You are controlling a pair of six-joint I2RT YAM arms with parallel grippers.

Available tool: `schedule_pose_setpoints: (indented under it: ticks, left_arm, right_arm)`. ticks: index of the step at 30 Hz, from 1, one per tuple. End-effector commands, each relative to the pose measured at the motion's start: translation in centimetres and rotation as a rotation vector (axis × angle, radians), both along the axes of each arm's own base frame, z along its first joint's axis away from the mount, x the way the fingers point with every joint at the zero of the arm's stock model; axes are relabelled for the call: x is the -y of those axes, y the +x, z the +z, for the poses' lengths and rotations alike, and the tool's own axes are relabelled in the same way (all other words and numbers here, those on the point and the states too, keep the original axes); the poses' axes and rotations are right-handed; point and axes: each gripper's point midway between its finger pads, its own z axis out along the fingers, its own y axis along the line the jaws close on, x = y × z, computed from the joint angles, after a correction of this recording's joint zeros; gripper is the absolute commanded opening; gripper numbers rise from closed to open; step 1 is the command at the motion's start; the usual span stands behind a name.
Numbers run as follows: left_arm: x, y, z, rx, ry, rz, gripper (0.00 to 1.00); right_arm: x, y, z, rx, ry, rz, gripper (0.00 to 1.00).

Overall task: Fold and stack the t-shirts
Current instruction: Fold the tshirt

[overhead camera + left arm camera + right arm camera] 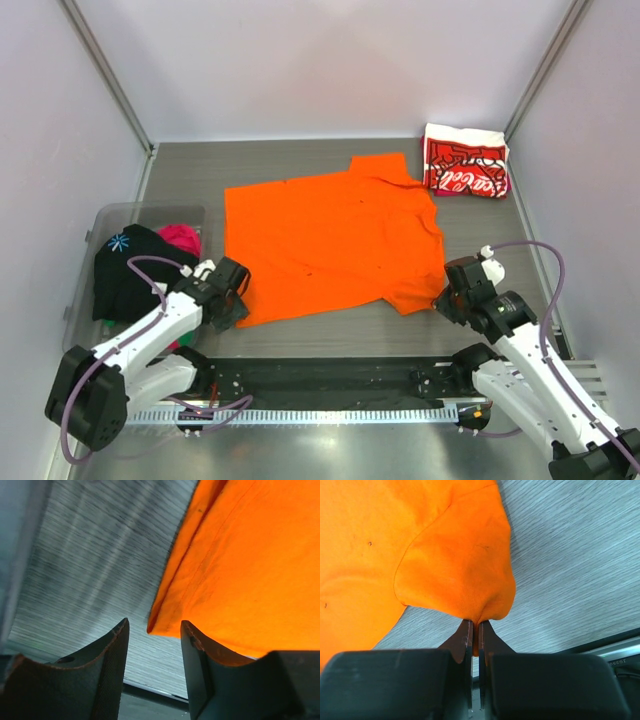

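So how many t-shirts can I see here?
4. A bright orange cloth tee is spread mid-table; a folded red-and-white one sits at the far right corner; a black one and a pink one are bundled in the clear plastic bin on the left. More may be buried there.

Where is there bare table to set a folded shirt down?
Bare: the back-left table between the rear wall, the bin and the orange t-shirt; also the right strip in front of the folded Coca-Cola t-shirt. Crowded: centre, back-right corner.
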Motion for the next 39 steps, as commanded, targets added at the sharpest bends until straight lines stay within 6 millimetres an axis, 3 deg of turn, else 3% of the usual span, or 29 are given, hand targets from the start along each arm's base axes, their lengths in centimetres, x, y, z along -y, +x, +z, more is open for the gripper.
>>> schedule_pose_setpoints:
  ticks: [1,7,13,20,21,23,26,32,39]
  left_arm:
    - [0.5,0.5,-0.6,0.014,-0.012,0.018,0.46]
    - [1.0,0.3,-0.9,0.025,-0.009,0.008,0.43]
    - [1.4,0.5,-1.4,0.02,0.009,-0.009,0.32]
    - [1.5,0.8,-2.6,0.01,0.053,-0.02,0.3]
    - [1.4,0.8,-2.7,0.009,0.058,-0.021,0.28]
    - [1.4,0.9,-2.6,0.017,0.058,-0.021,0.16]
    - [1.6,1.1,-1.5,0.035,0.043,-0.03,0.01]
    - [2.4,0.8,2.4,0.104,-0.057,-0.041,0.0]
    - [1.7,-0.7,6.2,0.149,-0.104,-0.034,0.0]
  right_arm:
    - [0.1,0.6,0.2,0.025,-0.011,-0.008,0.01]
    - [0.1,0.7,0.1,0.019,-0.018,0.0,0.01]
    - [0.1,0.7,0.0,0.018,-0.02,0.006,0.01]
    - [-0.1,0.8,0.2,0.022,-0.014,0.016,0.01]
    - [-0.1,0.8,0.2,0.022,-0.013,0.014,0.01]
    - [-0.2,0.8,0.3,0.027,-0.008,0.016,0.01]
    - [-0.2,0.8,0.6,0.033,-0.004,0.015,0.01]
    - [-0.6,0.1,0.9,0.011,0.016,0.037,0.01]
    - [-1.2,-1.7,1.4,-0.025,0.06,0.092,0.01]
